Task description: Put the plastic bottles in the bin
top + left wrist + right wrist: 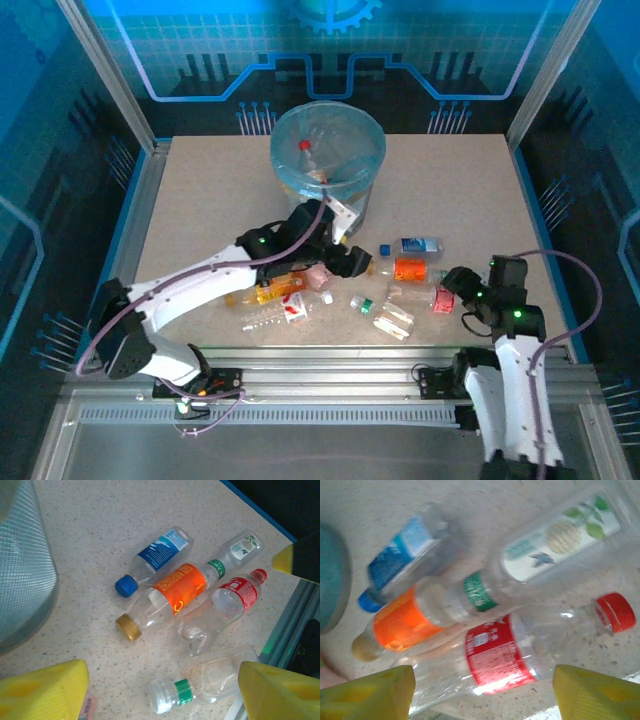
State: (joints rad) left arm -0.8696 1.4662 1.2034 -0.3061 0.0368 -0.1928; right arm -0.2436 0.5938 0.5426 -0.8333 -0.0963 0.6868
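The right fingers (pixel 370 692) are spread wide and hold nothing. They sit low over the red-labelled bottle (pixel 495 655), which lies flat on the surface (pixel 380 505) in the gap between them. Its long axis runs roughly from one finger to the other, red cap at the right-hand side. Closing now would probably squeeze it end to end, so a wrist turn looks necessary to take it across the waist. The orange-labelled bottle (pixel 400 622) and a green-banded clear bottle (pixel 520 575) crowd its far side. The left fingers (pixel 42 690) are also open and empty, above a white-capped bottle (pixel 200 685). The bin (pixel 365 190) stands at the back with bottles already inside, nearer the left arm than the right.
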